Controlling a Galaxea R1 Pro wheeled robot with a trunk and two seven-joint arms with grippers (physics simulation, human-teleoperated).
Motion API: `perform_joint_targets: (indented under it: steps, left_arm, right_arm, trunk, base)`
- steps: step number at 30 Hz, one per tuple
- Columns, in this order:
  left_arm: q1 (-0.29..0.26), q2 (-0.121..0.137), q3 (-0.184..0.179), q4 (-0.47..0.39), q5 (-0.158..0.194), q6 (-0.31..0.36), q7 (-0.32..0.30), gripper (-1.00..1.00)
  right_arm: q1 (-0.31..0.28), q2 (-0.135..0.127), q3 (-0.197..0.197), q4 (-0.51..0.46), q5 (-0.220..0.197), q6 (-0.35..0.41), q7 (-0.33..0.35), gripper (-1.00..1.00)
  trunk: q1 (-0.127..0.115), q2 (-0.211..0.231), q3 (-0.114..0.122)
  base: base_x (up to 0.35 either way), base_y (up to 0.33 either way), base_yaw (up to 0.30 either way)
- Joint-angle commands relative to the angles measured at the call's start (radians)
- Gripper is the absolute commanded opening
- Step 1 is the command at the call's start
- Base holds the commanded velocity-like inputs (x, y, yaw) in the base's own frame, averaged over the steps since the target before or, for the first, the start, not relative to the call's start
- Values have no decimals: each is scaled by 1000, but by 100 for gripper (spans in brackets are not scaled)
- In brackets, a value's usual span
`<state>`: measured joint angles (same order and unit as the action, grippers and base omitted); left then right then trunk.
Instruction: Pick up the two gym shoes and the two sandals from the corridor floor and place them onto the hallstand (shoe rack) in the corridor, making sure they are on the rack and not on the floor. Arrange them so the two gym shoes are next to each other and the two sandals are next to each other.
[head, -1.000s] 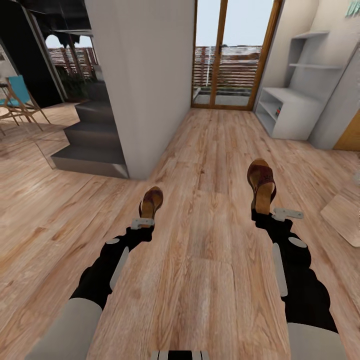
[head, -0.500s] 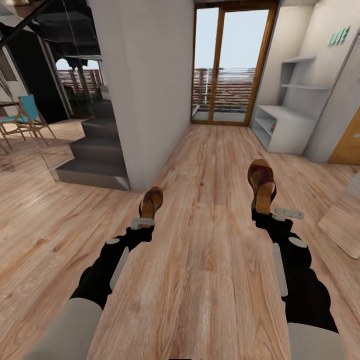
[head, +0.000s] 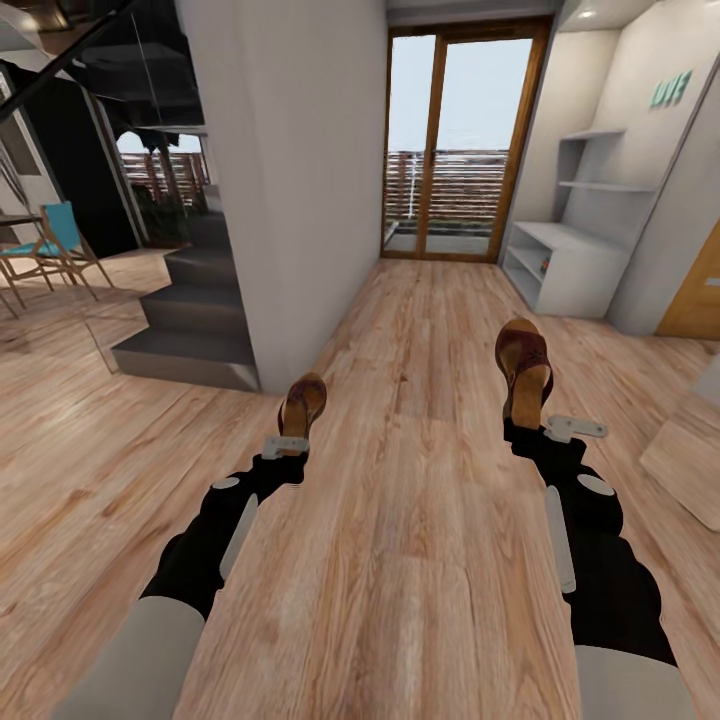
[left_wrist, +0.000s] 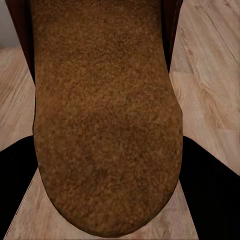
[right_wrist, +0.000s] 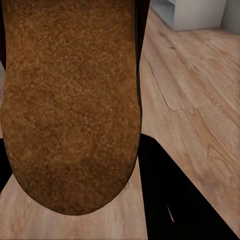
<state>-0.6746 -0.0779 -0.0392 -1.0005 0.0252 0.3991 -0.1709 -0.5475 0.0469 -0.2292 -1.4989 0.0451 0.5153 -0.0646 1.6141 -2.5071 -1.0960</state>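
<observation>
1. Left gripper (head: 287, 447) has its jaws closed on the heel end of one sandal (head: 302, 402). The sandal is held out ahead of the arm, toe pointing forward, clear of the corridor floor (head: 420, 560). In the left wrist view the tan footbed (left_wrist: 105, 115) runs straight out from the jaws, so the grip looks centred on the heel.

2. Right gripper (head: 545, 432) has its jaws closed on the heel of the other sandal (head: 524, 365), held in the same way, toe forward, dark strap uppermost. The right wrist view shows its footbed (right_wrist: 70, 100) lined up along the jaws.

3. Judgement: one sandal per arm means both can be set down in a single visit, side by side, which suits the pairing requirement. Heel grips leave the toes free to slide onto a shelf first.

4. The hallstand (head: 570, 265) stands against the right wall near the glass door (head: 455, 140), well ahead of the robot and well apart from both sandals. A small reddish item sits in one of its open tiers; too small to identify.

5. Step in hand, by my reading: transit down the corridor toward the rack, load carried low and level.

6. Gym shoes: not identified at this moment.

7. Risk: the staircase (head: 195, 320) and grey wall column (head: 290, 150) lie to the left of the route, so the left arm needs clearance.
</observation>
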Motion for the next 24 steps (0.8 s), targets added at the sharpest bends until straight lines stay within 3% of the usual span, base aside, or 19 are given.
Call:
perform_joint_targets:
  steps: [1,24]
  left_arm:
    - [0,0,1,-1,2,6,-2,-100]
    - [0,-2,0,-1,3,6,-2,-100]
  right_arm:
    - [0,1,-1,-1,1,6,-1,-100]
    - [0,1,-1,-1,1,6,-1,-100]
  trunk:
    - [0,0,1]
    - [0,0,39]
  base:
    - [295,0,0]
    - [340,0,0]
